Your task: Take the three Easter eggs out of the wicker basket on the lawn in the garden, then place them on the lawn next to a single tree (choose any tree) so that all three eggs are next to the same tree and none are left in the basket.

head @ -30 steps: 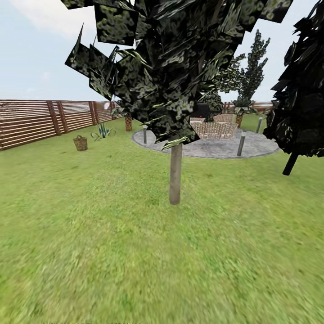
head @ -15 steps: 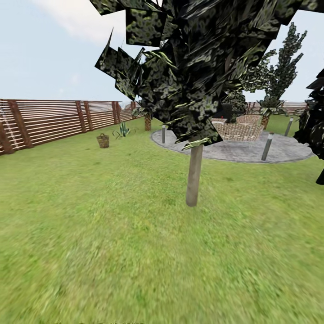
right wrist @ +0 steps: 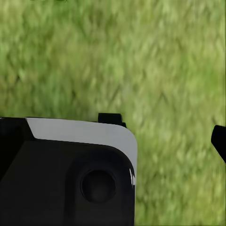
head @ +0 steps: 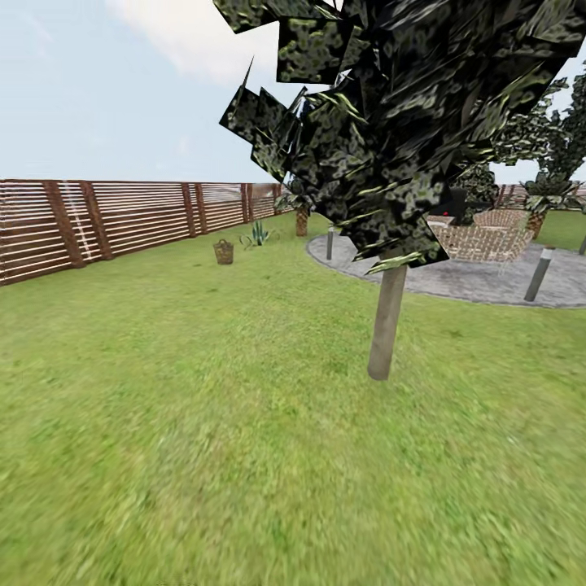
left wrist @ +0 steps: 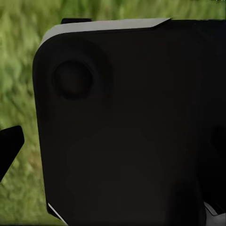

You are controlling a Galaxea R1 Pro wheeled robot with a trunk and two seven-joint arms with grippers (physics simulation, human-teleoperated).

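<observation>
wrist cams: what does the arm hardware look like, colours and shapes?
Both wrist views show a matte black, rounded-corner housing with a pale grey-white edge band and a round recessed dimple: left, right. Black finger tips poke in at frame edges. No cables or markings visible. Grass behind.

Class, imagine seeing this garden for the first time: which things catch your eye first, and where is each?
The tree stands out first, right of centre on the lawn, its dark foliage filling the upper right. Far back, left of it, the small wicker basket sits on the grass near the wooden fence. Behind the tree, at right, lies a grey paved circle with woven chairs.
</observation>
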